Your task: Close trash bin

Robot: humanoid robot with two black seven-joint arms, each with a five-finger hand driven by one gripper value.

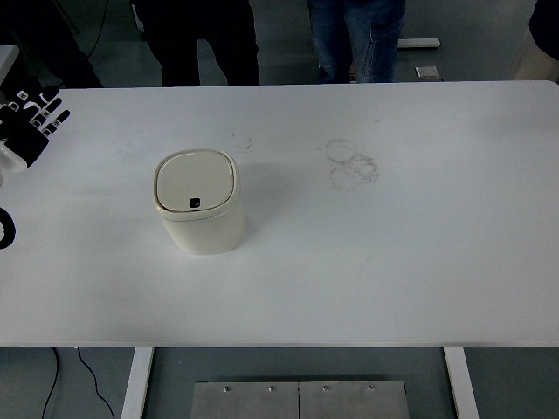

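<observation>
Left hand (pixel 31 122) is showing at the left edge of the table (pixel 393 262), over its far left part, with its black fingers (pixel 51 112) spread and pointing toward the far side, holding nothing; white segments are showing along the fingers. Below it, a dark curved piece of the arm (pixel 5 229) is peeking in at the same edge. Nearest the camera, beneath the table's front edge, two white legs (pixel 137 382) are standing, with a grey metal plate (pixel 299 400) lying between them and a black cable (pixel 74 384) trailing on the floor at the left. On the table, left of centre and well apart from the hand, the cream bin (pixel 198 202) is standing upright with its lid (pixel 195 181) lying flat and closed on top; a small dark mark (pixel 194 204) is sitting near the lid's front edge. Further back and to the right of the bin, faint ring stains (pixel 352 163) are marking the white surface. Beyond the far edge, people are standing: dark trousers (pixel 210 39) at the left, blue jeans (pixel 358 35) at the middle, and a bit of dark clothing (pixel 546 17) at the top right corner.
</observation>
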